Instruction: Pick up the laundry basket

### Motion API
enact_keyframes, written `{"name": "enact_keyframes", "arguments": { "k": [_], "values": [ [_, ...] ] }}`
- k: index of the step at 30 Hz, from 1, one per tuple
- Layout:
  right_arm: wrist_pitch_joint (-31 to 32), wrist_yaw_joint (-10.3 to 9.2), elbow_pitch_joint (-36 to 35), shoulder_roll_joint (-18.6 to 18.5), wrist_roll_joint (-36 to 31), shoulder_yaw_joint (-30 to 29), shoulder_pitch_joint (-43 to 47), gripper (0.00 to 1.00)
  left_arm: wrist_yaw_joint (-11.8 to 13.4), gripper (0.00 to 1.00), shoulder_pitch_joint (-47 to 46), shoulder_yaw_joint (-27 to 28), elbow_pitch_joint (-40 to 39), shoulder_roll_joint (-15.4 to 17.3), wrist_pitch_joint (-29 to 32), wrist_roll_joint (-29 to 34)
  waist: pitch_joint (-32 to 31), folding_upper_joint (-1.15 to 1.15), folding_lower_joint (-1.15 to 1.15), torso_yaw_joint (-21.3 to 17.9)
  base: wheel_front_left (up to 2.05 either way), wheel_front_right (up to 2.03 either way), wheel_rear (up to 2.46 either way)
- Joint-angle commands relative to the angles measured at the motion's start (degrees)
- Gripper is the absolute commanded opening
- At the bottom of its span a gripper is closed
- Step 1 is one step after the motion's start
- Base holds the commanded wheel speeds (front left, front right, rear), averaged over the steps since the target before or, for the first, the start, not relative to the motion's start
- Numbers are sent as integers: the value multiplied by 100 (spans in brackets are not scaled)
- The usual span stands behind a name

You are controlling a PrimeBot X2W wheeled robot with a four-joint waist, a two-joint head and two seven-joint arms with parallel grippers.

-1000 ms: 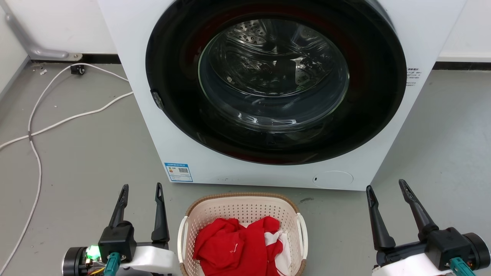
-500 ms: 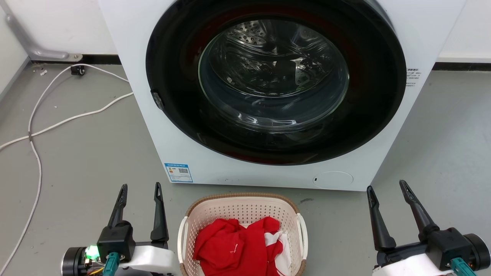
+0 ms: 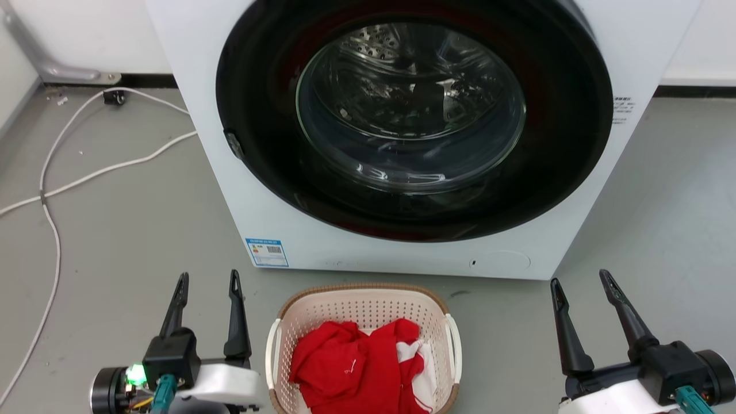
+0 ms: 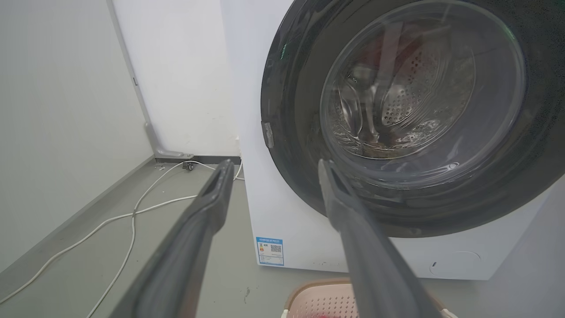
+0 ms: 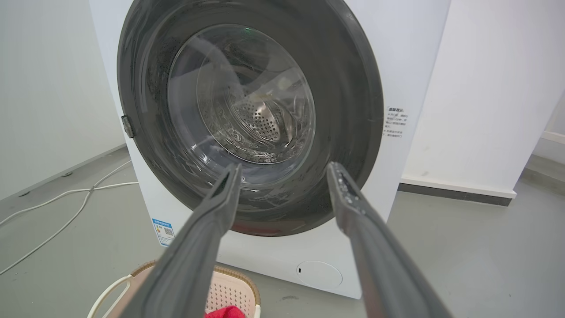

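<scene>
The cream laundry basket [image 3: 368, 305] with perforated walls, a brown woven-look rim and white side handles stands on the floor before the washer, holding red and white clothes [image 3: 356, 368]. My left gripper [image 3: 207, 279] hangs open just left of the basket, fingers pointing toward the washer, nothing between them. On the other side my right gripper [image 3: 581, 277] is open and held farther from the basket. The basket's far rim [image 4: 318, 291] peeks in at the bottom of the left wrist view, and its rim [image 5: 229, 276] shows low in the right wrist view, behind my left finger.
A white front-loading washer [image 3: 241, 190] with a shut dark round glass door [image 3: 411, 115] stands right behind the basket. White cables [image 3: 86, 178] trail over the grey floor at the left. Open floor [image 3: 661, 218] lies to the right of the washer.
The whole head view has shifted slightly, so the washer and basket sit a little higher in the picture. Both grippers stay open beside the basket as before.
</scene>
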Motion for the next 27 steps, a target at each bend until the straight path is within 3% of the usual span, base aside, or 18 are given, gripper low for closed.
{"name": "enact_keyframes", "arguments": {
  "k": [1, 12, 27],
  "values": [
    [-12, -2, -8, -25, -55, 0, -69, 100, 17, 100, -145, 10, 17, 9, -16, -31, 98, 0, 0, 5, 0, 0, 0],
    [-12, -2, 684, -23, -197, 249, -1183, 100, -276, 100, -1223, 282, 865, 108, -15, -147, 1228, 0, 0, -52, 0, 0, 0],
    [-11, -3, 2682, -18, -717, 623, -3013, 100, -774, 100, -2904, 466, 2929, 425, -15, -187, 2890, 0, 0, -75, 0, 0, 0]
  ]
}}
